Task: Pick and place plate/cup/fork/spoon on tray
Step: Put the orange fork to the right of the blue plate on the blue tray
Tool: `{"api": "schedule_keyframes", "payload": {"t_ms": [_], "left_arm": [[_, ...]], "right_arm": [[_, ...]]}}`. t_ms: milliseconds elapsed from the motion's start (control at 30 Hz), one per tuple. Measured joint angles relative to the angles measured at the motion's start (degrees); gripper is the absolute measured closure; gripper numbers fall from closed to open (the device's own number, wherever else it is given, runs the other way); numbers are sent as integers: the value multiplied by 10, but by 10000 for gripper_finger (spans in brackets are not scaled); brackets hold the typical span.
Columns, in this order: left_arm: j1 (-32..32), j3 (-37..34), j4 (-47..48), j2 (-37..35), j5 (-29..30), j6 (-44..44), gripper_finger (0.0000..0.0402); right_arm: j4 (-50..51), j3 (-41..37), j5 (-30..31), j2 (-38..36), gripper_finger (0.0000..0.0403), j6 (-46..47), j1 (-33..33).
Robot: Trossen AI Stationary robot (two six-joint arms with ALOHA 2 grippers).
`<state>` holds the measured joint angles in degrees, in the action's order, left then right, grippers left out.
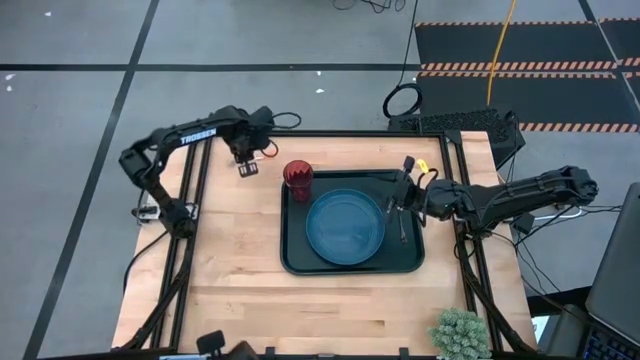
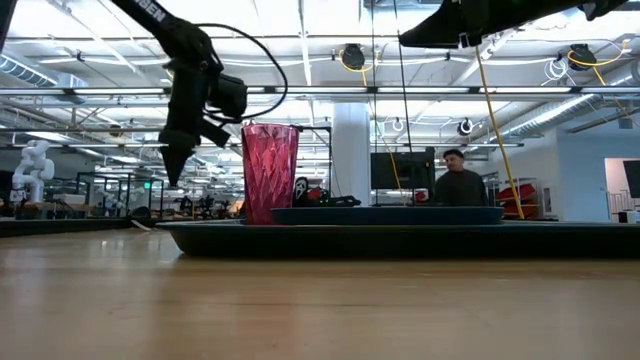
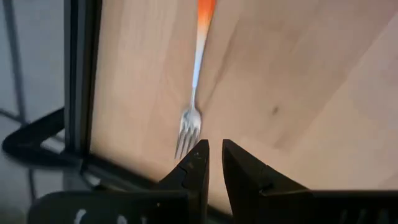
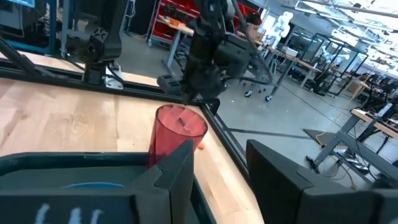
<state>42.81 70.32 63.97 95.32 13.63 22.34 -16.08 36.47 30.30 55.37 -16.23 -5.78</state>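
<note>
The dark tray (image 1: 300, 262) lies mid-table with the blue plate (image 1: 345, 226) flat in it. The red cup (image 1: 297, 178) stands upright at the tray's far left corner and also shows in the low view (image 2: 269, 172) and the right wrist view (image 4: 176, 138). A thin dark spoon (image 1: 403, 228) lies in the tray to the right of the plate. The fork (image 3: 194, 87) lies flat on the bare wood left of the cup, tines toward my left gripper (image 3: 216, 160). That gripper hovers above the fork, fingers almost together and empty. My right gripper (image 1: 397, 203) is open and empty over the tray's right side.
A green plant (image 1: 460, 335) stands at the near right corner. A dark device (image 1: 470, 128) sits on my right arm's wrist, with a small yellow item (image 1: 424, 165) beside it. A person (image 2: 460, 185) is in the room beyond the table. Bare wood lies left of and in front of the tray.
</note>
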Motion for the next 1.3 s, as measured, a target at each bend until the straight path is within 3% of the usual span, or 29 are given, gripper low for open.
{"api": "schedule_keyframes", "payload": {"t_ms": [167,300,633,800,967,1300], "left_arm": [[33,0,-47,-2,-62,38,352],[47,-14,-54,1,-77,93,342],[51,-119,-152,3,-69,150,229],[53,-138,-195,2,-62,153,198],[70,-163,-243,2,-60,161,200],[95,-194,-286,2,-67,185,240]], "right_arm": [[9,0,15,0,261,1,0],[13,0,16,0,261,2,0],[17,0,17,0,261,6,0],[16,0,17,0,261,6,0],[17,0,17,0,261,8,0],[18,0,17,0,261,8,1]]}}
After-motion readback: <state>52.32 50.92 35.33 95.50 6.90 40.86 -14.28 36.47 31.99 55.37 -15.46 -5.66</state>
